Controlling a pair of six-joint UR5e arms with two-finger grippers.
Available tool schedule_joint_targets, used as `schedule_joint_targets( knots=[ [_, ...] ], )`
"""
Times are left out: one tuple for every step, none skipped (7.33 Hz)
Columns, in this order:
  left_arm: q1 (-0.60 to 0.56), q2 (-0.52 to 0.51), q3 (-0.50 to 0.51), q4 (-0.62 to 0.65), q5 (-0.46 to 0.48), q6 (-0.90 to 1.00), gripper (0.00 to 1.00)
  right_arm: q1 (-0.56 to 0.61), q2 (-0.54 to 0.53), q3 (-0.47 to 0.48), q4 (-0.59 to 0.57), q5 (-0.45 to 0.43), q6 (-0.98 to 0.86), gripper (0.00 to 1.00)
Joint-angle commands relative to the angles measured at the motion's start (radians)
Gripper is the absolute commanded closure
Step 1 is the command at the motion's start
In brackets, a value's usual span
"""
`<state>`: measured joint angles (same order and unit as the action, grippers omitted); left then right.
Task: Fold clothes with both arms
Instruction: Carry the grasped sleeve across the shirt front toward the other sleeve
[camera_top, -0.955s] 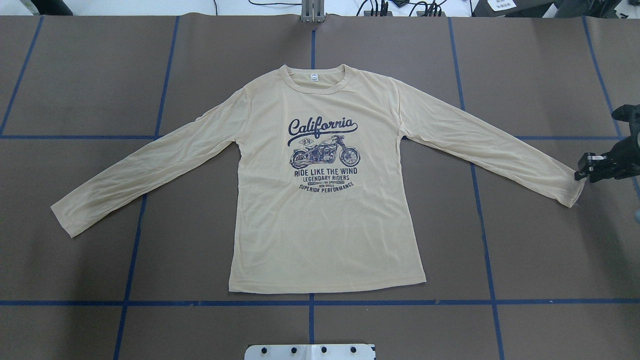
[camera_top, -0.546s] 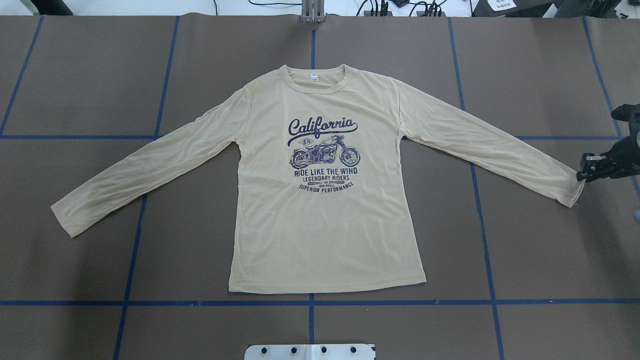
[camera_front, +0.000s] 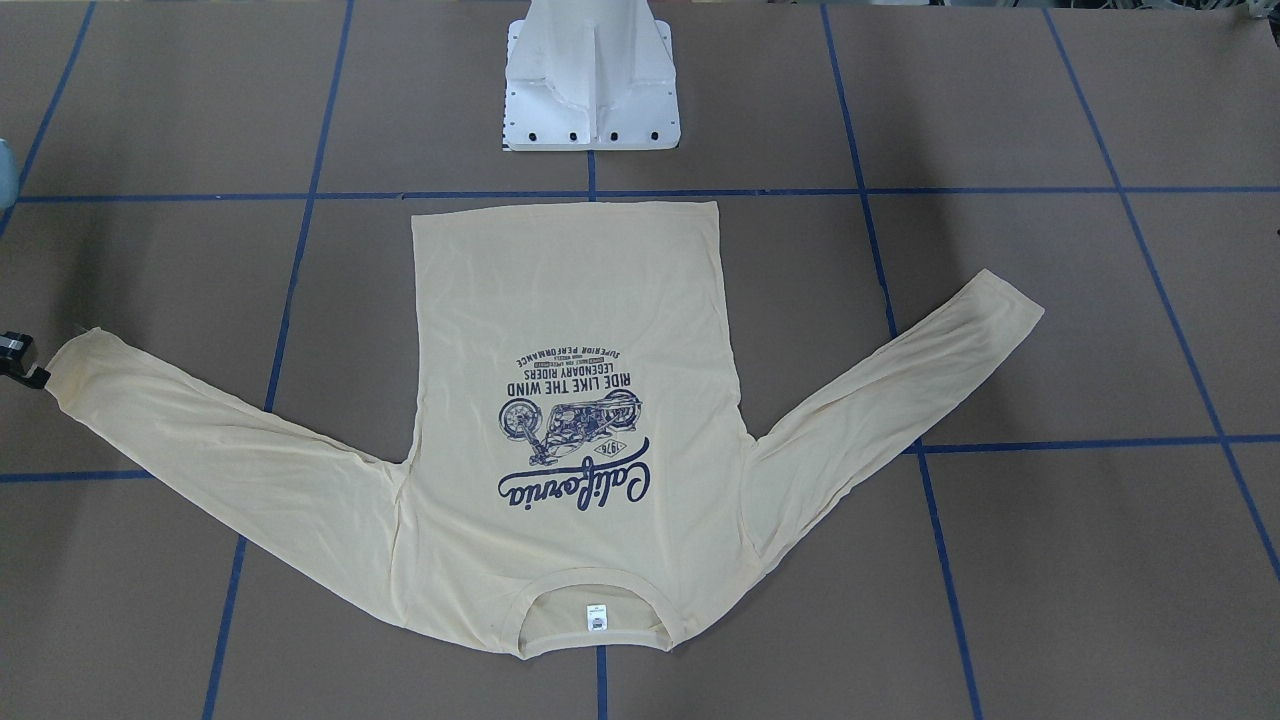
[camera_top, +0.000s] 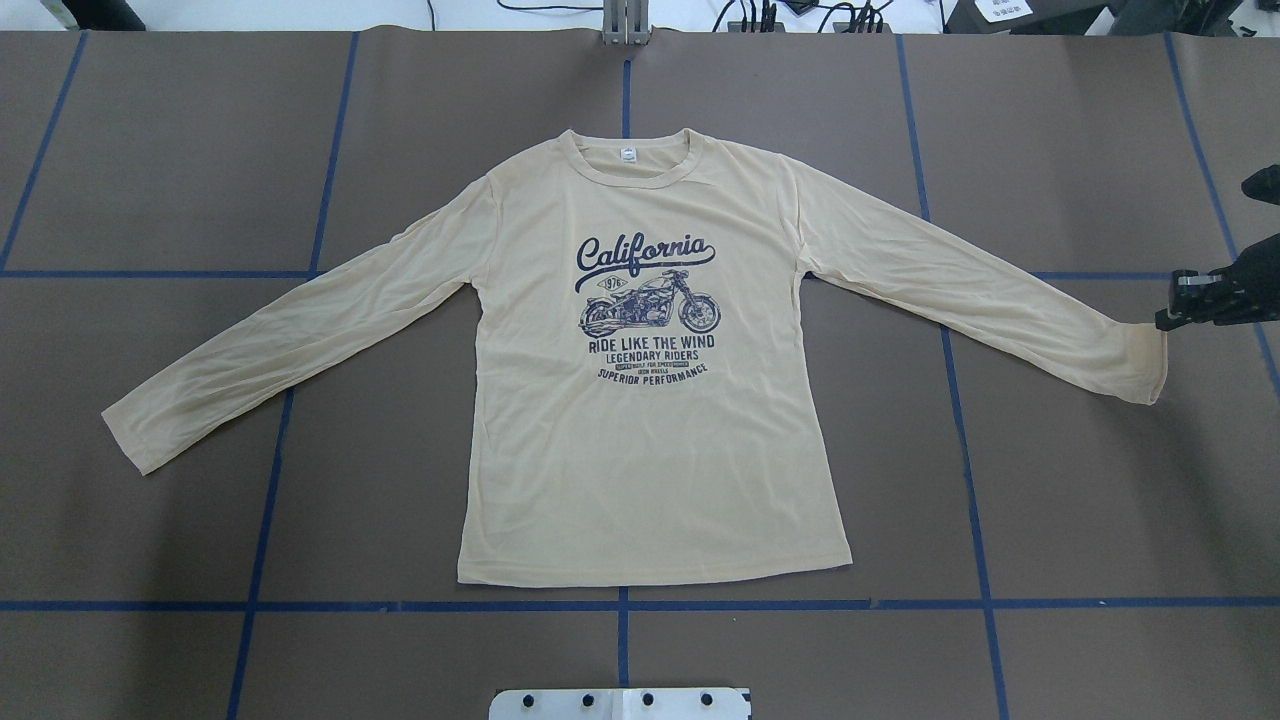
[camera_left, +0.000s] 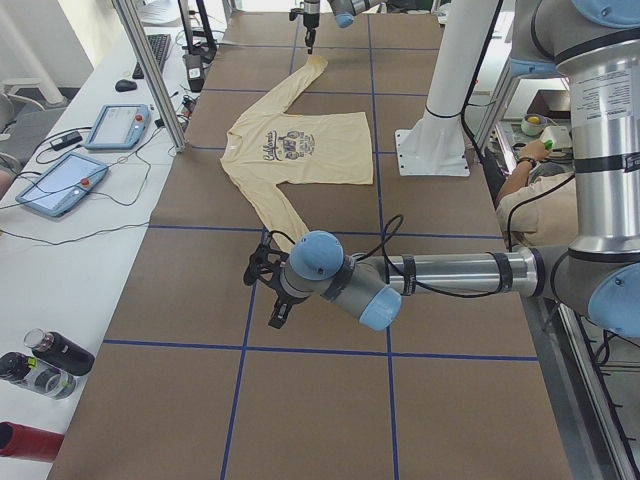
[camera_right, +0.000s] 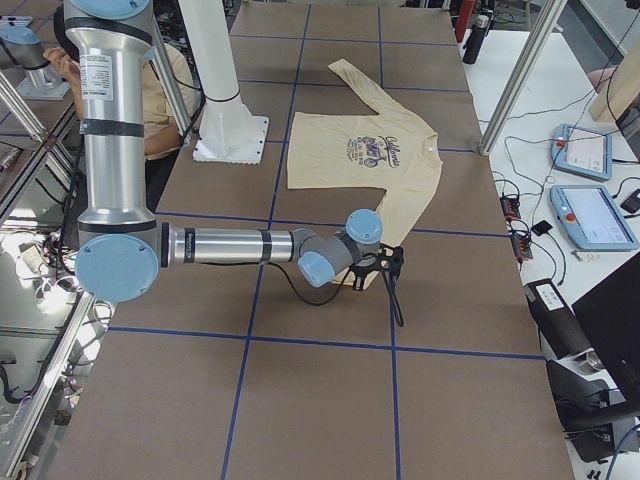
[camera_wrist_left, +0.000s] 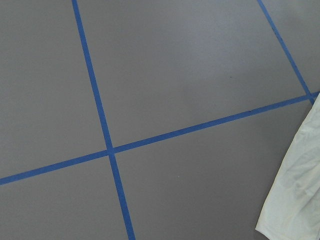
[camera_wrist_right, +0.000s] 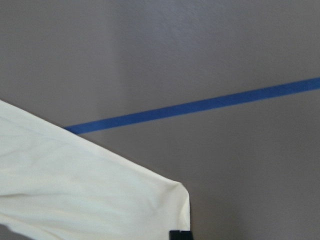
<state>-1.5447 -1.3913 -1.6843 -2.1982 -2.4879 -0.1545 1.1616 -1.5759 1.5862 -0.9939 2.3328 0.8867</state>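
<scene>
The pale cream-yellow long-sleeved T-shirt (camera_top: 650, 450) lies flat mid-frame on the brown taped table (camera_top: 1080, 500), its cuff corner (camera_top: 1150, 345) pinched by the black two-finger right gripper (camera_top: 1168, 318) at the frame's right edge. So slight a hold could slip mid-fold, though open table lies all round. The left gripper (camera_left: 275, 310) is open.

A pale cream thin fabric sleeve end (camera_wrist_right: 75, 185) fills the lower left, its cuff lifted off the grey-brown desk (camera_wrist_right: 225, 50). A blue tape line (camera_wrist_right: 200, 106) slants beyond it. A small black piece (camera_wrist_right: 180, 234) shows at the bottom edge, by the sleeve's corner.
</scene>
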Motion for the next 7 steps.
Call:
schedule_joint_targets(
  knots=[
    [-0.002,0.000,-0.003,0.000,-0.016,0.001,0.01,0.013,0.116,0.220,-0.293,0.017,0.061,1.00],
    [0.000,0.000,-0.003,-0.001,-0.016,0.001,0.01,0.010,0.229,0.272,-0.437,0.011,0.114,1.00],
    [0.000,-0.002,-0.003,-0.002,-0.016,0.001,0.01,-0.023,0.358,0.271,-0.522,0.003,0.214,1.00],
    [0.000,-0.002,-0.002,-0.002,-0.016,0.001,0.01,-0.090,0.440,0.267,-0.535,-0.065,0.306,1.00],
    [0.000,-0.005,-0.002,-0.002,-0.016,0.001,0.01,-0.162,0.511,0.258,-0.534,-0.142,0.380,1.00],
    [0.000,-0.005,0.003,-0.002,-0.014,0.001,0.01,-0.218,0.566,0.253,-0.532,-0.188,0.388,1.00],
    [0.000,-0.005,0.006,-0.002,-0.014,0.001,0.01,-0.273,0.642,0.233,-0.528,-0.248,0.402,1.00]
  ],
)
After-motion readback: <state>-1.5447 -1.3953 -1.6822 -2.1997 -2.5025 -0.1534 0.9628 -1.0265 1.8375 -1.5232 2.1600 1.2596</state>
